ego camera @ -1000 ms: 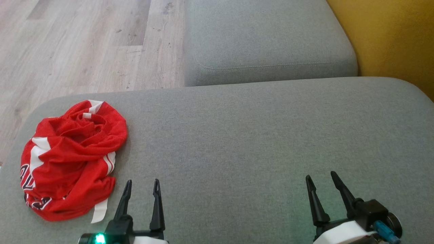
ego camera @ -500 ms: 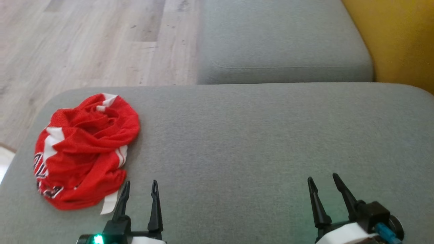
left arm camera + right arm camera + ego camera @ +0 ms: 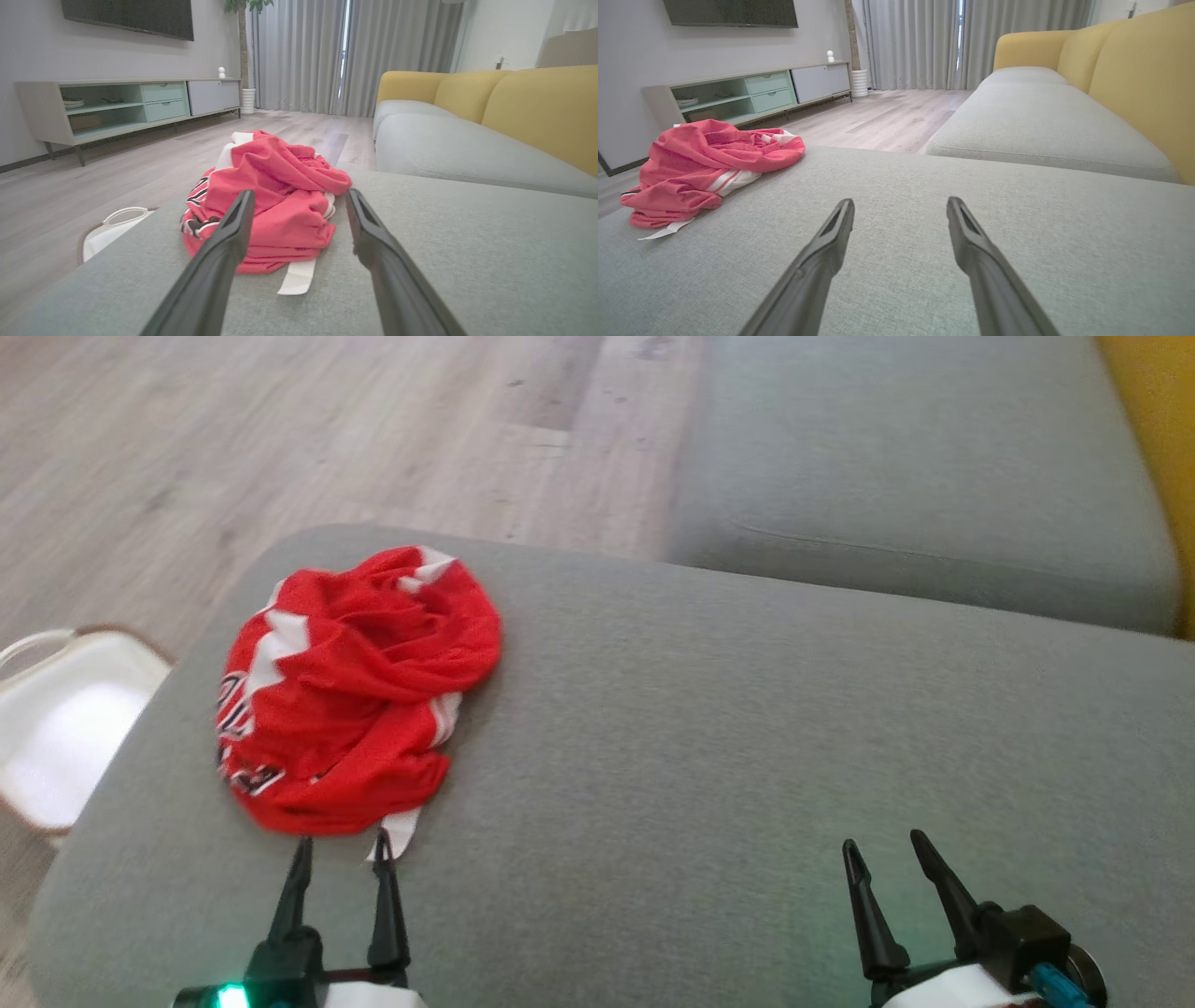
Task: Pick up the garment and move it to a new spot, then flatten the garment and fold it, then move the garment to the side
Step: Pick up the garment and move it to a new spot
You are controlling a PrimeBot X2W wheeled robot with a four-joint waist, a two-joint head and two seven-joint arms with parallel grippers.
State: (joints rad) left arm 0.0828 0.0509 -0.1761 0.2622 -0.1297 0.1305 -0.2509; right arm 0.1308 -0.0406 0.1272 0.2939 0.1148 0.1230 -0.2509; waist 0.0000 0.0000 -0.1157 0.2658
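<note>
Left of centre in head view, crumpled garment [image 3: 350, 695] untouched; my left gripper [image 3: 342, 841] wide, just short of it; right gripper [image 3: 882, 841] wide, empty; pickup step, I judge forward reach, pinch on folds next

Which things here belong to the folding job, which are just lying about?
Job: crumpled red-and-white fabric garment; grey fabric cushion under it; open left gripper, close before it; open right gripper.
Lying about: white handled basket on the floor; pale long TV cabinet; yellow sofa back.

My left gripper [image 3: 342, 840] and right gripper [image 3: 882, 841]: black tapered fingers [image 3: 386, 907], white wrist shells [image 3: 943, 986], a green light [image 3: 227, 997], a blue connector [image 3: 1053, 981].
</note>
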